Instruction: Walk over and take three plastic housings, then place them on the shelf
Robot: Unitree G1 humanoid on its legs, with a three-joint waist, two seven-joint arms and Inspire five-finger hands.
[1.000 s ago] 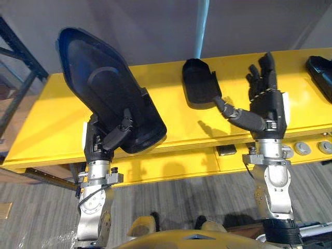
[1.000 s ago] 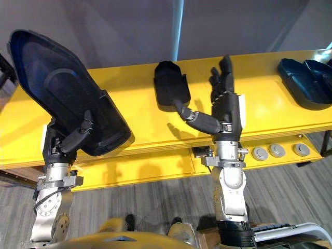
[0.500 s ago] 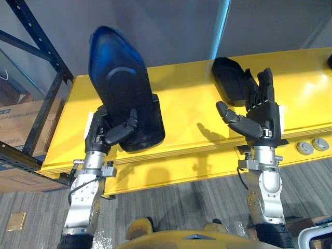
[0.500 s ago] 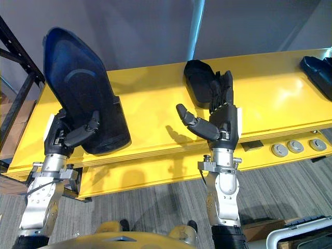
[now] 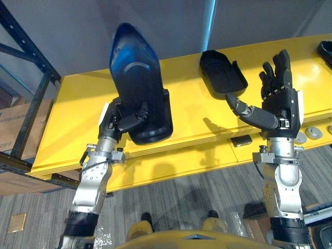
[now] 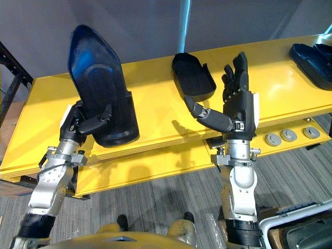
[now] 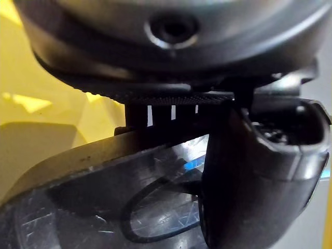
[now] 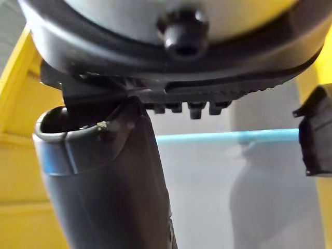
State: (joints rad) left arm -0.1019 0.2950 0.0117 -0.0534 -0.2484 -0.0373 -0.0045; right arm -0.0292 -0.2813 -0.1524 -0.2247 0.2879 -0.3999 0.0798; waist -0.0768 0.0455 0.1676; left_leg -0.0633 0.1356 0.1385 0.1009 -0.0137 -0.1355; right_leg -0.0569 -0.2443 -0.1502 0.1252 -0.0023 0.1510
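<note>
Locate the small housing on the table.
Left eye view: the small housing lies near the far edge of the yellow table, right of centre, left of the open right hand.

Bright overhead light lays soft shadows on the yellow table (image 5: 78, 114) and a blue sheen on the large housing (image 5: 136, 83) in the left hand.

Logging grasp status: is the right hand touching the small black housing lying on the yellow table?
Apart. In the left eye view, bare yellow table shows between the open right hand and the small housing.
</note>
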